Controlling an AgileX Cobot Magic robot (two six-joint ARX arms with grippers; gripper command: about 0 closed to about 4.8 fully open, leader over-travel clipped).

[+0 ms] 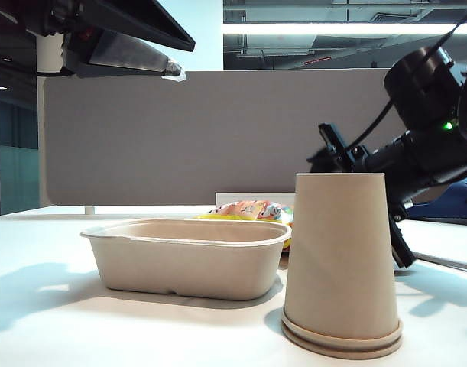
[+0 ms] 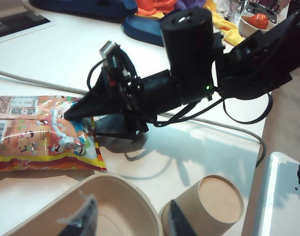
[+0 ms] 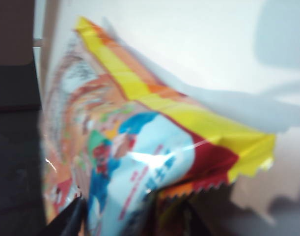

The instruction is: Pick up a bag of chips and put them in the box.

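The left gripper (image 1: 172,70) hangs high above the counter (image 1: 50,321), fingers (image 2: 86,220) partly open and empty, the box (image 1: 189,257) below them. The bag of chips (image 1: 248,209) lies flat behind the box, mostly hidden. An upturned paper cup (image 1: 342,264) screens the right gripper (image 2: 88,118), whose fingers (image 2: 76,112) straddle the bag's end, blurred; whether they clench it, I cannot tell.

Black right arm (image 2: 189,73) with cylindrical wrist housing, green indicator light, looping black cables, dark tapered claw (image 2: 83,115) fingers
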